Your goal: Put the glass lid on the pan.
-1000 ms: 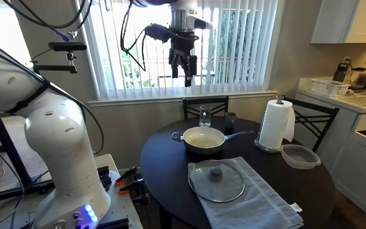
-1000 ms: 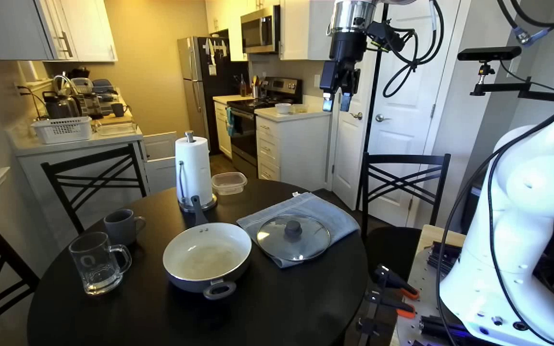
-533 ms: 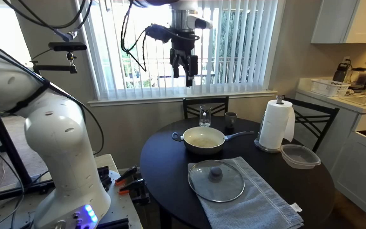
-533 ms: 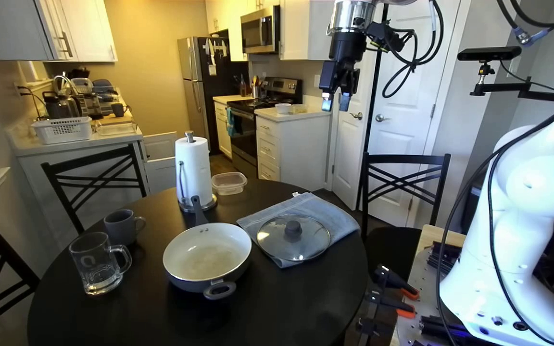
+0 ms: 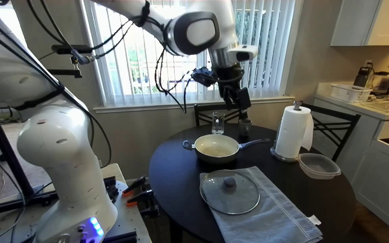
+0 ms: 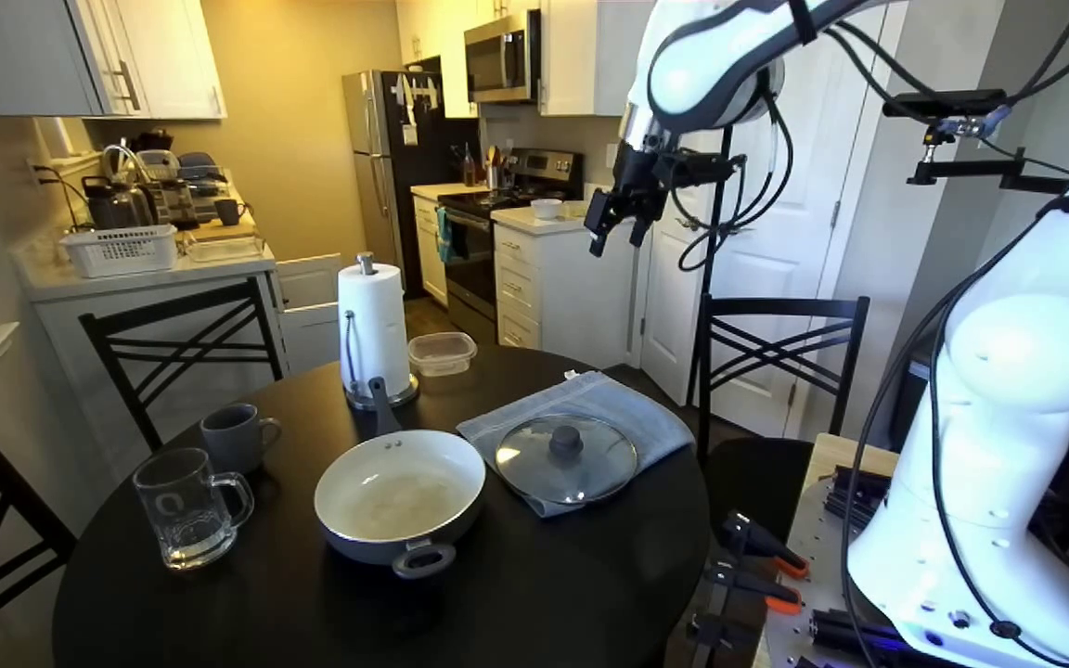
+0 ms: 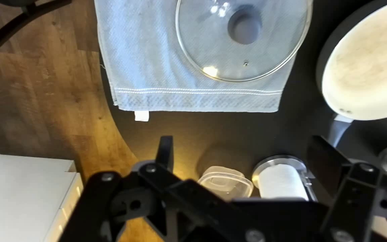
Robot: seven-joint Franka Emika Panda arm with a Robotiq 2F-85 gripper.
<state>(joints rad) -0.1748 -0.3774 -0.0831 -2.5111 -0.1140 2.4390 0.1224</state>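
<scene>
Clear round glass lid (image 5: 230, 199) on blue-grey cloth (image 5: 265, 219)
In an exterior view, I'd pinch its round grey knob (image 5: 229, 183); slick glass may crack. In an exterior view, the round, cream-lined dark pan (image 6: 400, 496) sits nearby. In the wrist view, the black robot hand (image 7: 242, 147) is spread, empty.

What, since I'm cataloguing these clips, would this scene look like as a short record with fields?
Glass lid: lying on a grey-blue cloth, part of its rim past the cloth's edge
Pan: on the dark table, uncovered, apart from the lid
Tool: open, holding nothing, raised above table height
Drinkware: clear glass mug and grey mug, near each other
Also on table: upright paper towel roll, clear plastic container
Task status: lid not yet on the pan
</scene>
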